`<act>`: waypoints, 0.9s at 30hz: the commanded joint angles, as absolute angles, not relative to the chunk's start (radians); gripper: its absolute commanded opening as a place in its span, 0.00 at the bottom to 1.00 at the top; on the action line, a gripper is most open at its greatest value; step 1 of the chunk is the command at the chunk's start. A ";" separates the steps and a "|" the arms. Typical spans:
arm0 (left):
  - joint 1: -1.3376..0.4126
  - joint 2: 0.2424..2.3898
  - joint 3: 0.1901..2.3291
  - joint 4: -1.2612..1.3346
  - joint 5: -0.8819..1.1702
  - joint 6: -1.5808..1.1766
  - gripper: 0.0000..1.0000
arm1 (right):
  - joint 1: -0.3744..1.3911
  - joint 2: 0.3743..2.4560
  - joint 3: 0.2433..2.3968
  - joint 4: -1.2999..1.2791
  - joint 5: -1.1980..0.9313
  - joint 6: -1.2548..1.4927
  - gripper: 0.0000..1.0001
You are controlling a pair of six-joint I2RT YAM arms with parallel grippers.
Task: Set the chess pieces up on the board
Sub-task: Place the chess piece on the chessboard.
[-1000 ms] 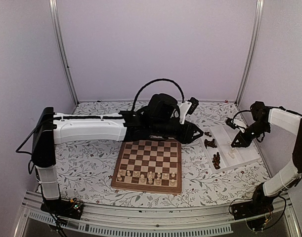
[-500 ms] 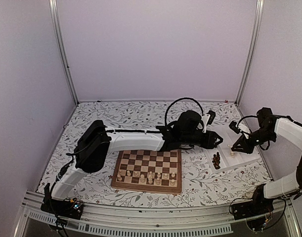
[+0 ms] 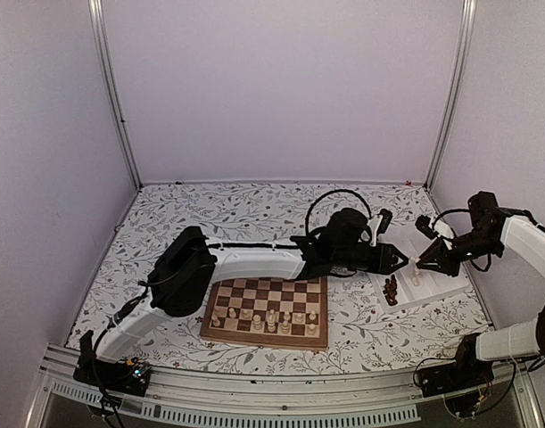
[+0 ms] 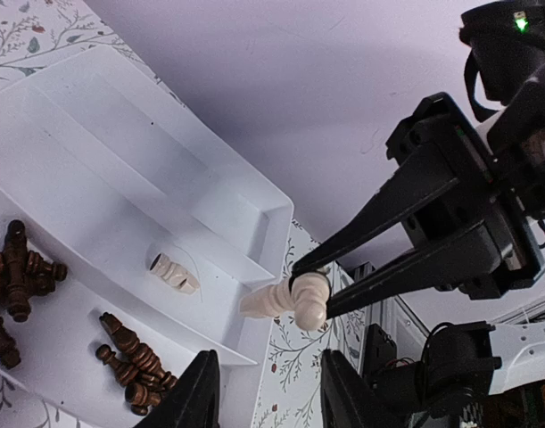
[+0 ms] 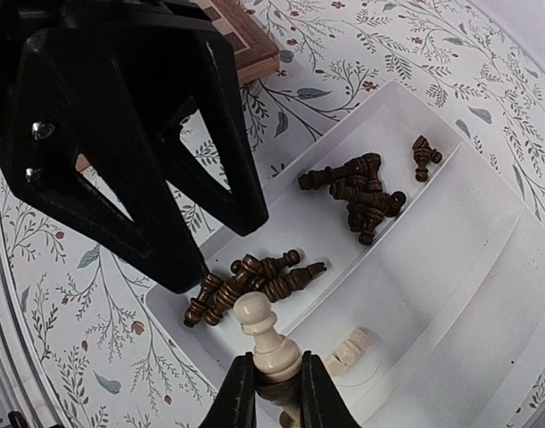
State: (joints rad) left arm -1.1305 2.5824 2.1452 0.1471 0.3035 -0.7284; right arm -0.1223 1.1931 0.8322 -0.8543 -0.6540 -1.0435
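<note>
My right gripper (image 3: 421, 262) (image 5: 274, 367) is shut on a cream pawn (image 5: 265, 332) by its base and holds it above the white tray (image 3: 437, 283). My left gripper (image 3: 400, 259) (image 4: 268, 392) is open and empty, its tips facing the pawn (image 4: 290, 299) at close range. In the tray lie dark brown pieces in two heaps (image 5: 254, 281) (image 5: 361, 189) and one cream piece (image 5: 348, 348) on its side. The board (image 3: 270, 290) lies in front of the left arm, with several cream pieces (image 3: 268, 317) on its near two rows.
The tray's raised walls and dividers (image 4: 245, 209) lie under both grippers. The left arm (image 3: 254, 260) stretches across behind the board's far edge. The board's corner (image 5: 247, 40) shows at the top of the right wrist view. Flower-patterned cloth (image 3: 165, 285) covers the table.
My left arm has swung right from behind the board to the tray. My right gripper has risen from the tray with the cream pawn and now faces the left gripper.
</note>
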 commanded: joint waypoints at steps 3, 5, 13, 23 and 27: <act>-1.134 2.642 2.225 0.202 0.373 -0.788 0.39 | -0.099 1.181 0.834 -0.885 -0.688 -1.097 0.09; -1.134 2.647 2.232 0.208 0.375 -0.794 0.38 | -0.092 1.174 0.834 -0.892 -0.689 -1.106 0.10; -1.134 2.673 2.263 0.223 0.395 -0.815 0.29 | -0.074 1.155 0.836 -0.900 -0.680 -1.112 0.11; -1.133 2.684 2.270 0.274 0.442 -0.833 0.00 | -0.072 1.145 0.836 -0.898 -0.655 -1.106 0.11; -1.121 2.640 2.237 0.293 0.438 -0.827 0.00 | -0.072 1.150 0.834 -0.891 -0.618 -1.099 0.11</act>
State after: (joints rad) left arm -1.1294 2.6617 2.2444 0.2340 0.4206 -0.8314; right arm -0.0784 1.1637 0.8318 -0.8837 -0.6399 -1.0855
